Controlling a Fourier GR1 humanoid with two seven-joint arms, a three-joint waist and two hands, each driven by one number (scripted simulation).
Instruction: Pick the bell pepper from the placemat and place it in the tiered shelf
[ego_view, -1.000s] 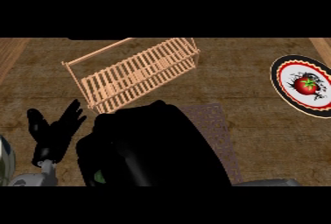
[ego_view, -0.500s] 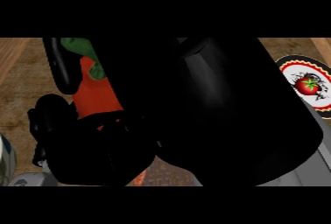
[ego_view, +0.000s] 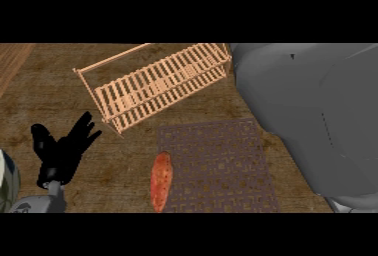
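lying on the placemat (ego_view: 218, 165)'s left edge, bell pepper (ego_view: 160, 181), apart from left hand (ego_view: 60, 150)

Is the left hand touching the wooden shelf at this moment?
Apart. In the head view, the left hand rests open at the lower left, and bare counter shows between its fingertips and the nearest corner of the tiered shelf.
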